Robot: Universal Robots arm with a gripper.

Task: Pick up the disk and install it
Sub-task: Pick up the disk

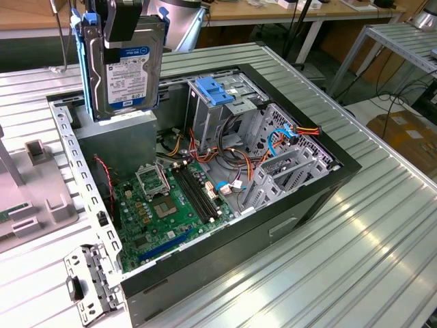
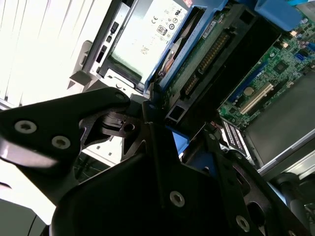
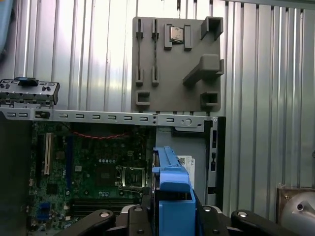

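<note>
One tool (image 1: 127, 33) pinches one disk (image 1: 125, 68) by its upper end, its fingers (image 3: 216, 222) pressed against the label face and the face behind it. The disk hangs upright from the tool with its label facing out, clear of everything below. Directly beneath the tool sits one grey power-supply box (image 1: 116, 143) inside one open computer case (image 1: 273, 232). Lower and toward the exterior view's right of the tool stands one drive cage (image 1: 205, 119) topped by one blue bracket (image 1: 215, 91). One green motherboard (image 1: 164, 212) lies on the case floor below the tool. Beyond the case from the tool, one grey holder plate (image 3: 177, 64) rests on the ribbed metal counter (image 1: 355, 260).
</note>
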